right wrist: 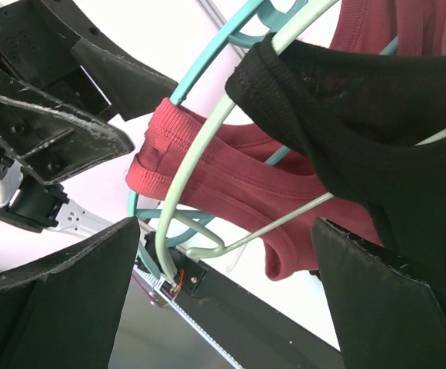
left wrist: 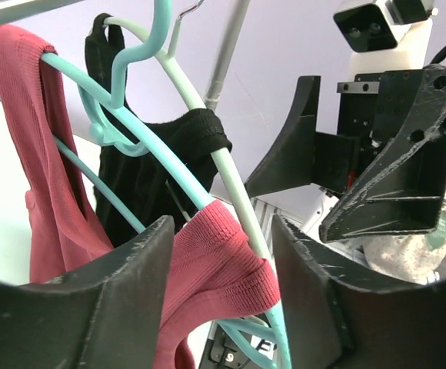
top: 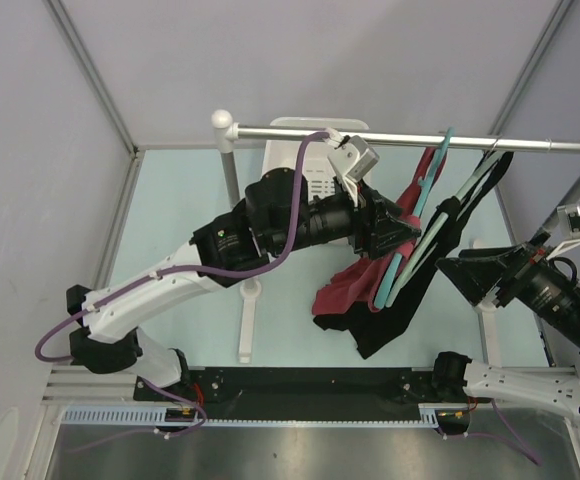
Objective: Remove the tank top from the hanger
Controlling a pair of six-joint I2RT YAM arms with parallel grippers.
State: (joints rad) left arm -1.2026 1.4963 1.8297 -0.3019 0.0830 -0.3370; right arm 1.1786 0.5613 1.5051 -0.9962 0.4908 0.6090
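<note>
L end effector (top: pixel 410 232) by red top

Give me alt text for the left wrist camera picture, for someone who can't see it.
The open left hand straddles a shoulder strap of the red tank top, which is draped over a teal hanger. A black tank top hangs behind on a paler hanger.

The left arm (top: pixel 270 238) reaches rightward, the right arm (top: pixel 555 292) leftward, jaws of both spread, facing each other.
</note>
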